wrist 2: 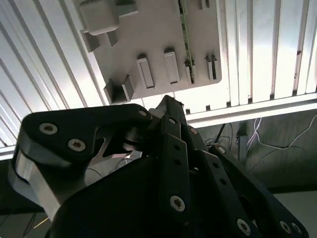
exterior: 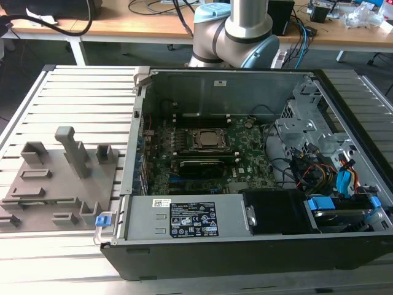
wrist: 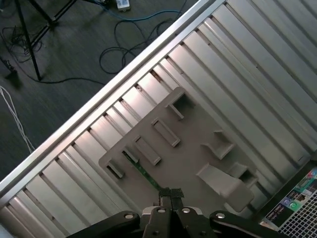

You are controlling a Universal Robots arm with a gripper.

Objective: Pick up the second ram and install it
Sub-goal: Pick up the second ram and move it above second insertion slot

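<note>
Second ram [wrist: 143,172]: thin, long green circuit-board stick, standing on its long edge in a slot of the grey holder plate [exterior: 61,184] at the exterior view's left, parallel to two rectangular holder blocks [wrist: 147,151] just beside it.

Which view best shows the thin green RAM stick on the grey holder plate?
The first wrist view: the thin green RAM stick runs along the grey plastic holder plate, most of its length visible. The second wrist view shows a narrow green edge. In the exterior view it is too small to tell.
</note>
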